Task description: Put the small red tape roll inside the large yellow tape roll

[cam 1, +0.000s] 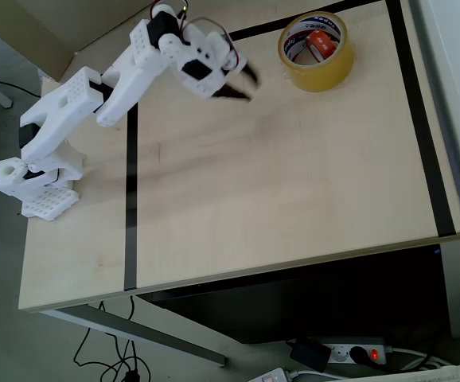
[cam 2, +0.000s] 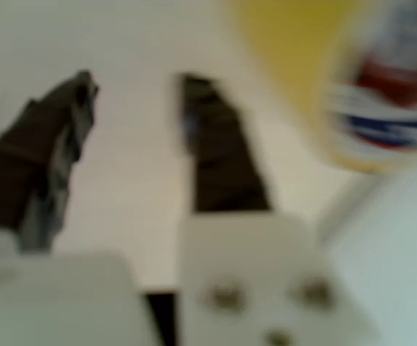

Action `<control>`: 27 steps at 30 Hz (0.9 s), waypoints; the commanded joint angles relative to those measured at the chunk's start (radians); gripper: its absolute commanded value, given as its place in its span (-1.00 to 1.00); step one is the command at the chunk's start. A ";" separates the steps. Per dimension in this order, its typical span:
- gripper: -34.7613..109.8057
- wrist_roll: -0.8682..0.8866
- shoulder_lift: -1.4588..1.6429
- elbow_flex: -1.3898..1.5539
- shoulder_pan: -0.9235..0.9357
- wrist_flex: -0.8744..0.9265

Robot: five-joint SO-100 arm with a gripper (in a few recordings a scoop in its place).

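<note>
Seen from overhead, a pale wooden table [cam 1: 294,183] crossed by black tape lines carries a large ring of translucent yellow packing tape [cam 1: 317,51] near its far edge. A small red-orange tape roll [cam 1: 321,43] lies inside that ring. The white robot arm's gripper [cam 1: 242,85] hovers left of the ring, jaws parted and empty.

Was a white, blocky printed arm [cam 1: 126,79] with red wires looped near its wrist. Wore two dark, tapered fingers [cam 2: 219,148] on the gripper [cam 1: 242,83]. Showed three screws below the right finger.
</note>
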 commanded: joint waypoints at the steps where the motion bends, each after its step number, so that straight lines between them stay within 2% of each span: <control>1: -0.52 -0.026 0.499 0.373 0.052 0.052; 6: -0.52 -0.023 0.891 0.770 0.052 0.052; 9: -0.52 0.054 1.066 0.902 0.057 0.021; 15: -0.52 0.212 1.572 1.582 0.084 -0.388; 20: -0.52 0.239 1.882 2.074 0.103 -0.696; 27: -0.52 0.241 2.125 2.496 0.161 -0.848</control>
